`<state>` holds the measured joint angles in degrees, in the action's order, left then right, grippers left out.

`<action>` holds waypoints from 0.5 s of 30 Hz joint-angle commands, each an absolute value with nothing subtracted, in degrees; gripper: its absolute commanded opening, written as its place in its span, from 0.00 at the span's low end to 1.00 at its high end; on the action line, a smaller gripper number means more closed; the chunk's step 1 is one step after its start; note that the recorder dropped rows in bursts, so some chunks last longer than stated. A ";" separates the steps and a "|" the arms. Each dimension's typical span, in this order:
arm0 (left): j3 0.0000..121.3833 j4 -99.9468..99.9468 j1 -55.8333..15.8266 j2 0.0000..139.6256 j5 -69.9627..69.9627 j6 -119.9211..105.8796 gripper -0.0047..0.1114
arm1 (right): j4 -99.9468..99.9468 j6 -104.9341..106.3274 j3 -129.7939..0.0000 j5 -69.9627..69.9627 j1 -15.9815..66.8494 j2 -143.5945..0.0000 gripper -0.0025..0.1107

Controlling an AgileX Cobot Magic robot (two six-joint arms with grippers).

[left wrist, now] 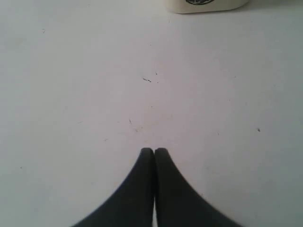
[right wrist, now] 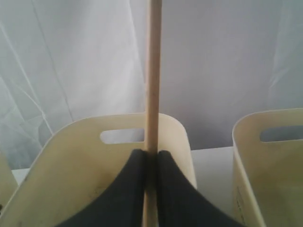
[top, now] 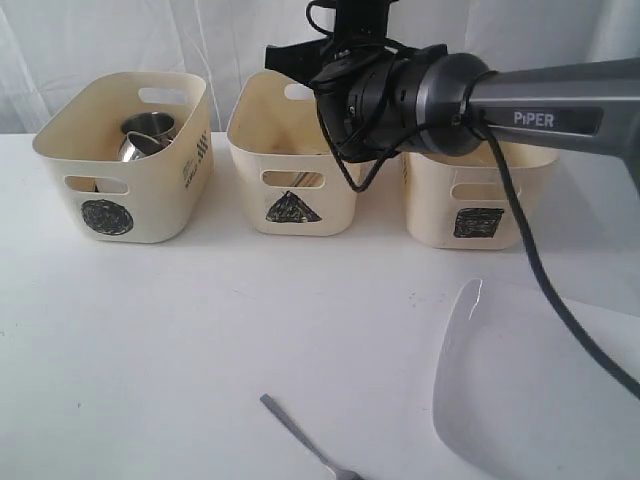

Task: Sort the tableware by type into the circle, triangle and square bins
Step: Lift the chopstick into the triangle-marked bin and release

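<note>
My right gripper (right wrist: pixel 151 152) is shut on a wooden chopstick (right wrist: pixel 152 71), held upright over the triangle bin (right wrist: pixel 71 156). In the exterior view the right arm (top: pixel 430 95) reaches across above the triangle bin (top: pixel 290 195), and its wrist hides the fingers. The circle bin (top: pixel 125 165) on the left holds shiny steel mugs (top: pixel 148 135). On the right stands the square bin (top: pixel 475 205). A metal cutlery piece (top: pixel 300 440) lies near the table's front edge, with the large white plate (top: pixel 530 390) at the front right. My left gripper (left wrist: pixel 154 150) is shut and empty above bare table.
A white curtain hangs behind the bins. The square bin (right wrist: pixel 270 156) stands close beside the triangle bin in the right wrist view. The lower front of one bin (left wrist: pixel 206 4), with a black scribble, shows far ahead of the left gripper.
</note>
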<state>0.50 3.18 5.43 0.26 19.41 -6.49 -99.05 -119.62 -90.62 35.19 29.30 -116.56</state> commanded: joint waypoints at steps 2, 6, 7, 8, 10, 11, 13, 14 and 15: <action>0.00 3.39 5.53 0.00 20.18 -6.40 0.04 | -99.95 -120.24 -90.89 35.42 27.34 -116.92 0.02; 0.00 3.39 5.53 0.00 20.18 -6.40 0.04 | -99.95 -120.24 -90.89 33.60 26.15 -116.92 0.02; 0.00 3.39 5.53 0.00 20.18 -6.40 0.04 | -99.95 -120.14 -90.89 32.32 25.73 -116.92 0.02; 0.00 3.39 5.53 0.00 20.18 -6.40 0.04 | -99.95 -120.14 -90.89 30.72 25.45 -116.92 0.02; 0.00 3.39 5.53 0.00 20.18 -6.40 0.04 | -99.95 -119.26 -90.89 26.88 24.68 -116.92 0.03; 0.00 3.39 5.53 0.00 20.18 -6.40 0.04 | -99.95 -118.58 -90.89 25.39 24.42 -116.92 0.05; 0.00 3.39 5.53 0.00 20.18 -6.40 0.04 | -99.95 -117.17 -91.29 23.14 23.95 -117.48 0.11; 0.00 3.39 5.53 0.00 20.18 -6.40 0.04 | -99.95 -116.04 -91.61 22.42 23.90 -117.94 0.15; 0.00 3.39 5.53 0.00 20.18 -6.40 0.04 | -99.95 -114.55 -92.07 22.12 23.80 -118.41 0.18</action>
